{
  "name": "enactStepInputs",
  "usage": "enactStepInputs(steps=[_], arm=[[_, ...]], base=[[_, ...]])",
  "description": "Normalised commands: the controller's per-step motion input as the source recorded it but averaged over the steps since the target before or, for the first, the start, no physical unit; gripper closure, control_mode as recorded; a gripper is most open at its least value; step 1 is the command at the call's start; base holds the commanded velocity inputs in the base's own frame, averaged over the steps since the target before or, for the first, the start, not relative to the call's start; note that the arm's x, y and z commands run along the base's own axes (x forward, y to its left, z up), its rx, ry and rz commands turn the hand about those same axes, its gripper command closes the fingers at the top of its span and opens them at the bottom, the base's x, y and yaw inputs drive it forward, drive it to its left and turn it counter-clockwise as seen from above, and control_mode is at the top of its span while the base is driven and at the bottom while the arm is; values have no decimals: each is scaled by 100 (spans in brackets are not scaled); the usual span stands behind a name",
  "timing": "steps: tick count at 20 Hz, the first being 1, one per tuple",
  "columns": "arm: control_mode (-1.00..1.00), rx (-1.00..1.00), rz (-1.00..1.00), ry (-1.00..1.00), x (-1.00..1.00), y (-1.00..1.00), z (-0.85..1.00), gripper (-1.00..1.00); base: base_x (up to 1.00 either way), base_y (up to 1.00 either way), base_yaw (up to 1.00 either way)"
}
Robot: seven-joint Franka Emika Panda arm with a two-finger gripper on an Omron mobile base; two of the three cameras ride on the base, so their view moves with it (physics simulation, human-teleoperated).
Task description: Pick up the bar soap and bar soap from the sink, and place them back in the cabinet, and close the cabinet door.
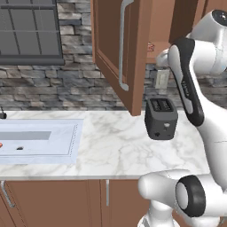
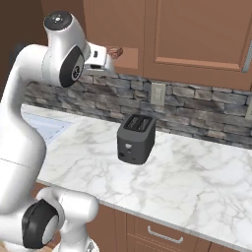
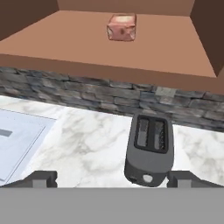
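The tan-brown bar soap [image 3: 121, 27] lies on the floor of the open cabinet [image 3: 65, 43], toward the back; it also shows as the soap [image 2: 115, 51] and the soap [image 1: 150, 46]. My gripper [image 3: 112, 179] is open, its fingertips [image 3: 41, 178] wide apart, and it sits in front of the shelf, apart from the soap. The gripper [image 2: 108, 59] hovers at the cabinet's lower edge. The cabinet door [image 1: 111, 44] stands swung open, with its long silver handle [image 1: 123, 48]. A sliver of the orange bar soap [image 1: 1, 145] shows in the sink [image 1: 66, 146] at the far left.
A dark grey toaster [image 1: 161, 117] stands on the marble counter [image 1: 115, 150] below the cabinet, also seen as the toaster [image 2: 136, 139]. A stone backsplash with a wall outlet [image 2: 157, 93] runs behind it. A window [image 1: 29, 31] hangs above the sink.
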Motion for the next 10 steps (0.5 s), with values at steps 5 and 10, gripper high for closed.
enactStepInputs(steps=[5, 10], arm=[[-100, 1, 0, 11, -69, 0, 0, -100], [-100, 1, -1, 21, -37, 0, 0, -100]], base=[[0, 0, 0], [0, 0, 0]])
